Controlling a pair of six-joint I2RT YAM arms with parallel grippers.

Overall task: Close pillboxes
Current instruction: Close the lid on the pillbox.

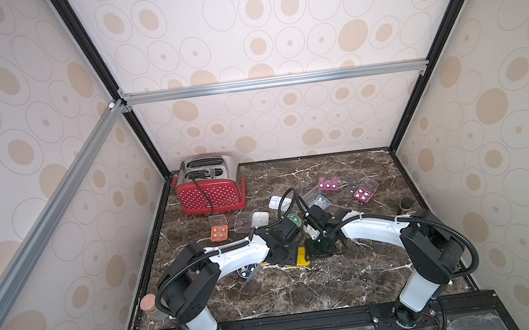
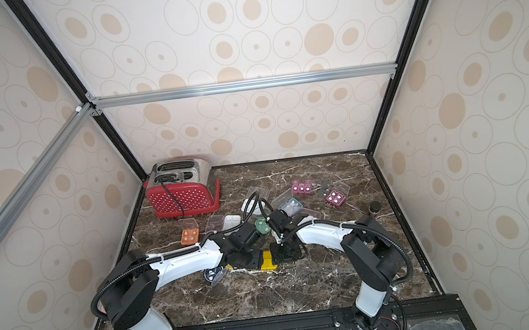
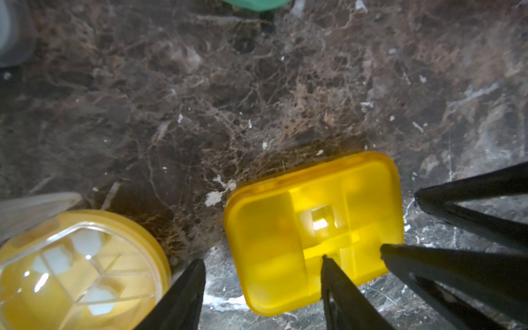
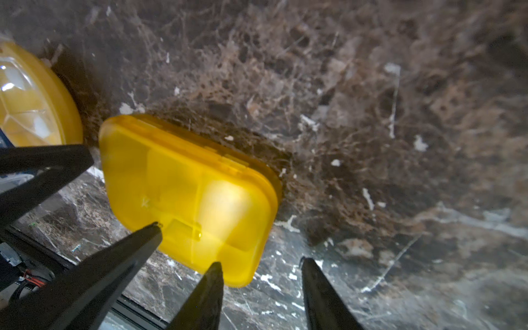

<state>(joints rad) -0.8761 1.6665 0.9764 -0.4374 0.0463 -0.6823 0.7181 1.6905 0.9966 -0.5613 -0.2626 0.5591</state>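
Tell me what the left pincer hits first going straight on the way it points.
Most likely the yellow rectangular pillbox: the left pincer points down at it, one fingertip over its lid, the other over bare marble table beside it. Depth is unclear.

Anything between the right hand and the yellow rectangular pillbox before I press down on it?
Nothing visible does. The right hand, open, sits at the corner of the yellow rectangular pillbox, one fingertip at its edge. The left hand, also open, has a fingertip over the same box, close alongside.
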